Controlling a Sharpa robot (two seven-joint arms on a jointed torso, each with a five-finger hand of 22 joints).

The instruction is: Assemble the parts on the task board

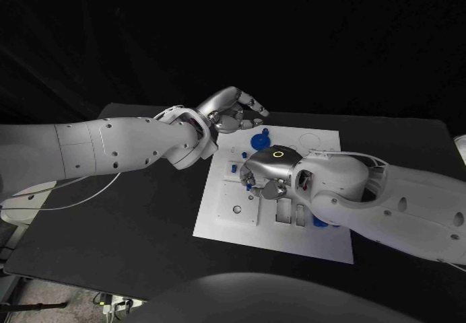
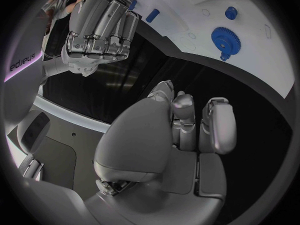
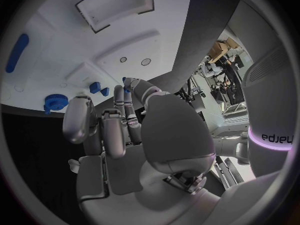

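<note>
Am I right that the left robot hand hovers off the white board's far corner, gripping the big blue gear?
Not quite: the left robot hand hovers there with nothing in it. The left wrist view shows the big blue toothed gear lying on the white task board.

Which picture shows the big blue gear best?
The left wrist view: the big blue gear shows whole there, teeth visible, on the task board. The head view has it small; the right wrist view shows a toothed blue piece sideways.
</note>
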